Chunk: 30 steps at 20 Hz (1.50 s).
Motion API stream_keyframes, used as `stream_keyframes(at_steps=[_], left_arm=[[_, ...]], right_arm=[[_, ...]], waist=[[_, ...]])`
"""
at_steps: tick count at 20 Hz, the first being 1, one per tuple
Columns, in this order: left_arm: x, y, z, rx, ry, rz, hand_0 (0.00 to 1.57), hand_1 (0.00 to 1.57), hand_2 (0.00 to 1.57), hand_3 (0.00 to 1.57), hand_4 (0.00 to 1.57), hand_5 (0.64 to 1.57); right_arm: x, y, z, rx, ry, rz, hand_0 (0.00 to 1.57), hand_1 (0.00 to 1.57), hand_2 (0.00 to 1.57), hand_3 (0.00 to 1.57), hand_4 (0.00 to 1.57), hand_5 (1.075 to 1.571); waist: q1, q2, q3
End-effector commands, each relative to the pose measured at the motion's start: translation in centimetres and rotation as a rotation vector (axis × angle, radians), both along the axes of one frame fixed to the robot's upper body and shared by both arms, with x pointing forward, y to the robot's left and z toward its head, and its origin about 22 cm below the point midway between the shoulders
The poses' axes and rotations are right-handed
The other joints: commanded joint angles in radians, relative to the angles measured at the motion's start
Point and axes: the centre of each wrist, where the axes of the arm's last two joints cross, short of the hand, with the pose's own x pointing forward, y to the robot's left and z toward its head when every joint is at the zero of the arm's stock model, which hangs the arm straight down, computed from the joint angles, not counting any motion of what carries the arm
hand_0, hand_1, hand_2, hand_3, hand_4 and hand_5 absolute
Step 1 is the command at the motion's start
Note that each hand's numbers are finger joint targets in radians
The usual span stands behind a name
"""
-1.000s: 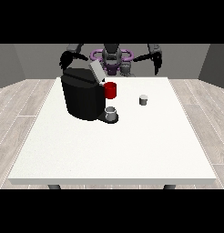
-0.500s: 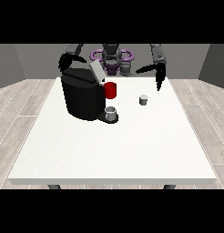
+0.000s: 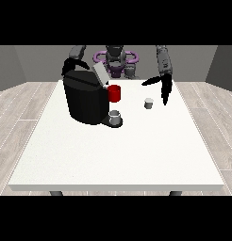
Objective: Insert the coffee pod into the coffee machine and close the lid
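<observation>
Black coffee machine (image 3: 86, 100), red front part (image 3: 114, 93); small grey coffee pod (image 3: 148, 103); white table (image 3: 118, 150).

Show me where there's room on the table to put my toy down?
The table is bare across its whole near half, and on the strip right of the coffee pod. It's crowded around the coffee machine, its cup, and the hand at the view's right.

Coffee machine (image 3: 86, 100) body looked matt black, plastic-like; its raised lid (image 3: 100, 74) pale grey and smooth. Red part (image 3: 114, 93) on its front slightly glossy. Coffee pod (image 3: 148, 103) grey, dull, metal-like. Table (image 3: 118, 150) top white, smooth, matt. Floor (image 3: 19, 113) looked like pale wood planks.
</observation>
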Motion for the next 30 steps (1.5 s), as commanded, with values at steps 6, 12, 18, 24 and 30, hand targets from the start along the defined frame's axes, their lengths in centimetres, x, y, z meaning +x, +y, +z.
stream_keyframes(at_steps=[6,12,18,24,30], left_arm=[[1.5,-1.1,-0.8,0.143,0.054,-0.056,0.00,0.00,0.46,0.00,0.00,1.571],[1.8,-1.3,-1.9,0.202,0.137,-0.031,0.81,0.81,0.85,0.50,0.00,1.571],[2.4,-0.5,-1.4,0.337,0.118,-0.042,0.60,0.60,0.72,0.47,0.00,1.571],[1.4,-0.6,-3.4,0.446,0.087,-0.076,0.67,0.67,0.81,0.55,0.00,1.571],[2.4,-2.8,-3.7,0.448,-0.020,-0.007,0.84,0.84,0.97,0.74,0.39,1.571]], right_arm=[[1.1,0.2,0.2,-0.029,0.084,-0.027,0.00,0.00,0.00,0.00,0.42,1.571],[1.0,0.3,-1.7,-0.054,0.089,-0.023,0.00,0.00,0.00,0.00,0.36,1.571],[2.2,0.1,-0.7,-0.026,0.068,-0.006,0.00,0.00,0.00,0.00,0.43,1.571],[1.2,1.7,-1.4,-0.037,0.085,-0.044,0.00,0.00,0.00,0.00,0.52,1.571],[1.8,0.3,-1.2,0.002,0.047,-0.021,0.00,0.00,0.00,0.00,0.51,1.571]], waist=[[0.001,-0.019,-0.0001],[0.007,-0.021,0.0000],[-0.005,0.029,0.0000],[0.002,0.003,0.0000],[-0.019,0.042,0.0000]])
